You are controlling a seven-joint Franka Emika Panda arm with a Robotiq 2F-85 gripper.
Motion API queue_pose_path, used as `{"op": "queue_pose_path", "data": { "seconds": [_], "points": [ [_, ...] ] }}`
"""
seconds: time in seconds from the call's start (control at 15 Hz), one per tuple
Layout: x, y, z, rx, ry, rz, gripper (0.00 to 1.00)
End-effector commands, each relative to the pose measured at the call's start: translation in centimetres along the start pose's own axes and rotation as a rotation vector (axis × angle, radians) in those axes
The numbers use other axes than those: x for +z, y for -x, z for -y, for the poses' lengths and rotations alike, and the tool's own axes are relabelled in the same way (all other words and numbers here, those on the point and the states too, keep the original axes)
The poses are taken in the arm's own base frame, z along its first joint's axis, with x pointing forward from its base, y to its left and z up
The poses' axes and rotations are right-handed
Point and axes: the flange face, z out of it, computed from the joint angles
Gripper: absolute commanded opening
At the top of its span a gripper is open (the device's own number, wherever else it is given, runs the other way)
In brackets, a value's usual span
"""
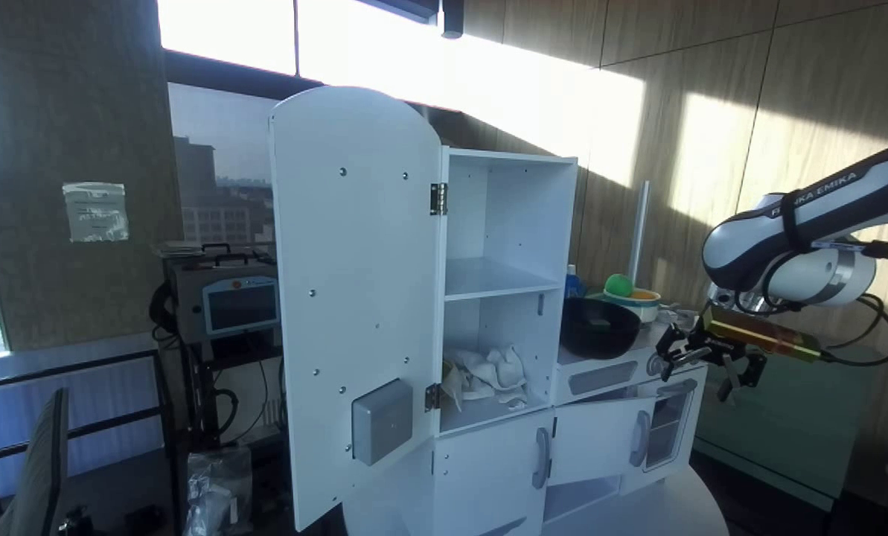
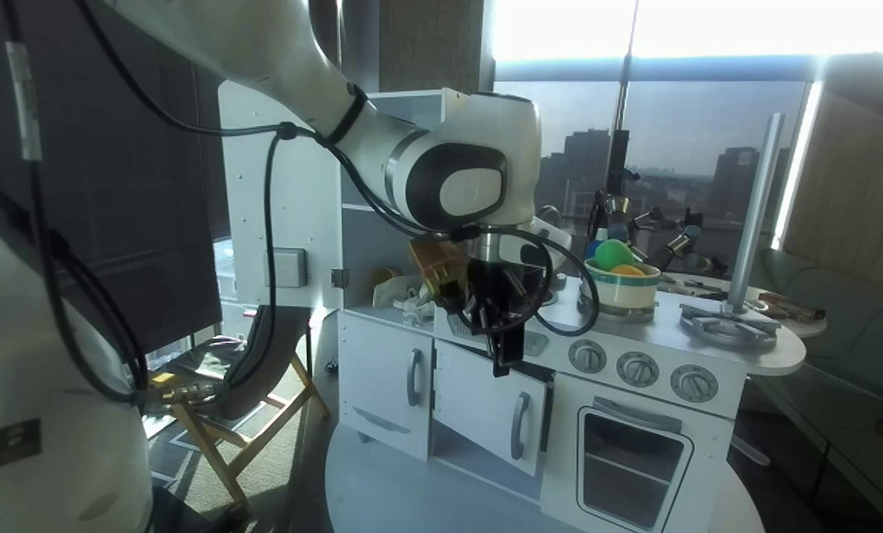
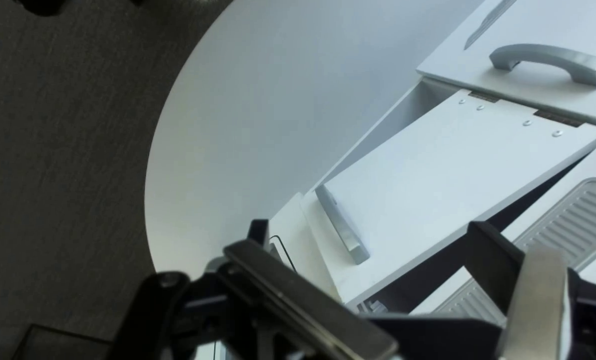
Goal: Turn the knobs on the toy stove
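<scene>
So, the knobs [image 2: 638,369] sit in a row of three across the front of the stove [image 2: 563,444]. Pincer [image 1: 695,381] is released, fingers [image 3: 532,305] spread well apart in the wrist view, and it's hanging in the air out in front of the stove. In an exterior view the nearest knob [image 2: 587,356] is off to the right of the pincer, apart from it and roughly level with its tips. In an exterior view the pincer partly covers a knob [image 1: 653,363], though honestly I can't tell the depth between them from that angle. Past the fingers, the wrist view has a door [image 3: 427,185] standing ajar with a grey handle [image 3: 345,227] on it. Up on the stove there's a bowl [image 2: 626,295] holding a green ball [image 2: 613,254] and an orange ball [image 2: 628,271], plus a black pan [image 1: 600,331] and a metal pole [image 2: 756,215] sticking up. It all stands on a round white desk [image 3: 218,150]. The tall cabinet [image 1: 525,216] right beside the stove has its own door [image 1: 354,260] wide open, with some crumpled cloth [image 1: 492,372] lying on a lower shelf [image 1: 477,415].
</scene>
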Motion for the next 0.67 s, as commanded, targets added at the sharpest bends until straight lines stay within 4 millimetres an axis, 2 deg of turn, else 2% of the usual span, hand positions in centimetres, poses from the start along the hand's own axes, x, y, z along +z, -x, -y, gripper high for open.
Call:
{"op": "queue_pose_path", "data": {
  "seconds": [0.0, 0.33, 0.6],
  "points": [
    [1.4, -0.8, -0.7, 0.005, 0.020, -0.055, 1.00],
    [2.8, -1.8, -2.2, 0.059, 0.023, -0.102, 1.00],
    [3.2, -2.8, -3.0, 0.116, -0.057, -0.172, 1.00]
  ]
}}
